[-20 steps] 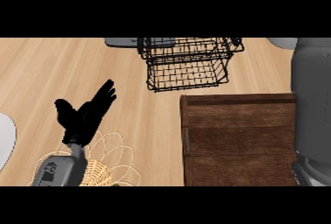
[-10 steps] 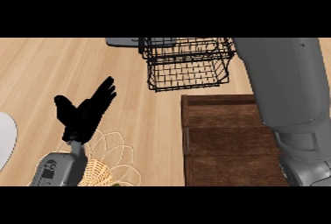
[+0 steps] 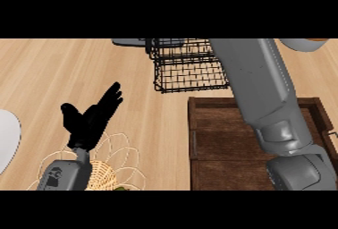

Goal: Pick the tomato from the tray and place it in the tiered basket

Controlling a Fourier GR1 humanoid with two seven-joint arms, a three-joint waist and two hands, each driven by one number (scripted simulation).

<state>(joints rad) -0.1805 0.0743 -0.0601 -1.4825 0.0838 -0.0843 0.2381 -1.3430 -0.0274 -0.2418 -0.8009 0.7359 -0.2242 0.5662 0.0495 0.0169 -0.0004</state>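
Step in hand, as I judge it: carrying toward the tiered basket [image 3: 188, 65], or reaching past it — I cannot settle which, because my right hand is out of view beyond the far edge and I cannot tell whether it holds anything. Only my right forearm [image 3: 264, 103] shows, a grey column running from the near right corner up across the tray [image 3: 218, 147] to the far edge, passing just right of the black wire basket. The tomato is not visible anywhere: the bare part of the dark wooden tray shows none, the forearm covers much of the rest, and the basket's wire tiers look unoccupied where I can see through them. My left hand [image 3: 92, 118] rests at the near left, fingers straight and spread, pointing far-right, holding nothing, above a pale woven bowl [image 3: 109, 167] on the bench [image 3: 66, 71]. A white plate [image 3: 6, 143] edge shows at the left margin. Next move, if the tomato is in my right hand: bring the hand back over the basket's open top and lower before releasing; if not, return to the tray and find it.
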